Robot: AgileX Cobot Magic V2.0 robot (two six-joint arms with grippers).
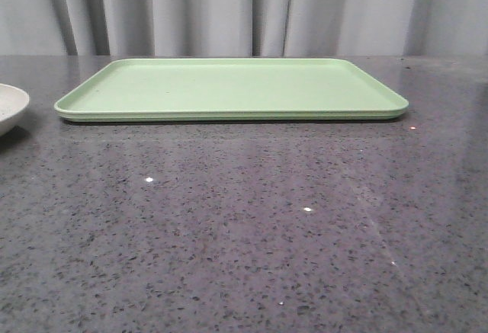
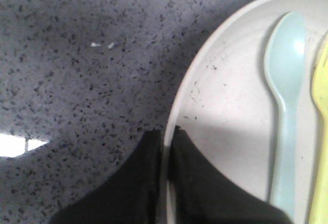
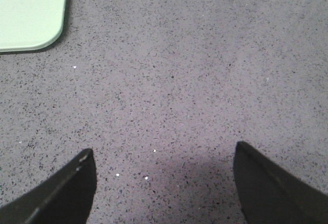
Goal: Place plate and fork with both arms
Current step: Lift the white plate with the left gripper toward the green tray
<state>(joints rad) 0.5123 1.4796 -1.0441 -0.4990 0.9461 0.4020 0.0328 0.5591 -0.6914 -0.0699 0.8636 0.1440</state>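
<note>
Here the left end effector [image 2: 166, 147] pinches the plate [image 2: 220, 111] rim; right end effector [image 3: 164, 183] spread apart.

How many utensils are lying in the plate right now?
2: a pale blue spoon and the yellow fork beside it, both inside the plate. The frame cuts the plate off, so more may be hidden.

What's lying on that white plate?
On the plate lie a pale blue spoon and a yellow fork, side by side. The left gripper's jaws pinch the rim, covering part of it; the fork runs out of frame.
</note>
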